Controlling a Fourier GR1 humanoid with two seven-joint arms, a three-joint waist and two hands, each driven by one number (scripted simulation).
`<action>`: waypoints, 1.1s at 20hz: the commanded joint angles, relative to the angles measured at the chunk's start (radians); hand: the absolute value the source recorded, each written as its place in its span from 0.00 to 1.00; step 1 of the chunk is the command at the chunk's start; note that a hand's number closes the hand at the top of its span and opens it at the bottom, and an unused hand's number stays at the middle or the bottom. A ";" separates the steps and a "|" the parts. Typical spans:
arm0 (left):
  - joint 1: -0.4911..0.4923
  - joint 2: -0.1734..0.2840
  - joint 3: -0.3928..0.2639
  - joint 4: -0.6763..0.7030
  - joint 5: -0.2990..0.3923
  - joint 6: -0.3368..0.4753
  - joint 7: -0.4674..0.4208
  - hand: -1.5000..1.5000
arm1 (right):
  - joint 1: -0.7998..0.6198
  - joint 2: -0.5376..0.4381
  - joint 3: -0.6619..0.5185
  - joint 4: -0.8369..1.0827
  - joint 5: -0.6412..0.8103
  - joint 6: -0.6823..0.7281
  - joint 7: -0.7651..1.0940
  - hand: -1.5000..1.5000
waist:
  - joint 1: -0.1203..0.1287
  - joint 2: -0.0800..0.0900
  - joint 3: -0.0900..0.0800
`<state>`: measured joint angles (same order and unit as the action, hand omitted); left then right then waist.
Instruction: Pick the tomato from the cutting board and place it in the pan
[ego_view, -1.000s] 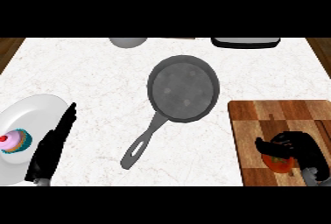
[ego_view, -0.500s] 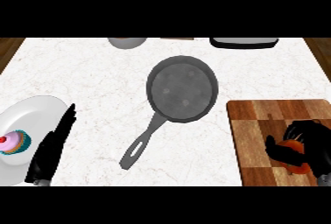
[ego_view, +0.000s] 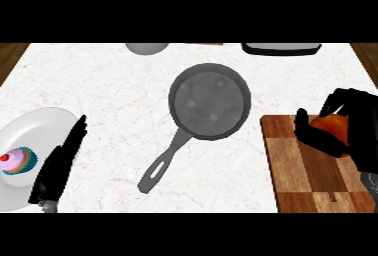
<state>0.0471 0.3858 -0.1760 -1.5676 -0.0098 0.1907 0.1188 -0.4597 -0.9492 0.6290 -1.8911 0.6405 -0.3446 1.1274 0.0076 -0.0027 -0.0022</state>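
Red round tomato in right hand

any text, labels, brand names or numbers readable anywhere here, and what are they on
None: no readable text shows on anything.
The pan, cutting board and plate with its cupcake are unmarked.
The tomato in the right hand bears no label.
The objects along the counter's far edge are cut off and show no lettering.

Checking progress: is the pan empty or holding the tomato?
Empty: the pan shows bare grey; the tomato sits in the right hand over the cutting board.
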 joint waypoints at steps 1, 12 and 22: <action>-0.002 -0.023 -0.018 0.024 -0.016 -0.010 -0.011 0.50 | -0.190 0.186 -0.007 0.051 0.040 0.140 0.128 1.00 | 0.021 0.006 0.000; 0.013 -0.013 0.012 -0.038 -0.020 -0.033 0.002 0.50 | -0.427 0.580 -0.138 0.646 -0.039 0.040 -0.141 1.00 | 0.034 0.010 0.002; -0.027 -0.059 -0.022 -0.039 -0.058 -0.022 0.042 0.50 | -0.603 0.778 -0.227 1.245 -0.090 0.041 -0.442 1.00 | 0.053 0.021 0.003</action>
<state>0.0096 0.3522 -0.1762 -1.5912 -0.0418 0.1480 0.1570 -0.9797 -0.2180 0.4453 -0.8343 0.5823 -0.3475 0.7802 0.0550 0.0173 0.0004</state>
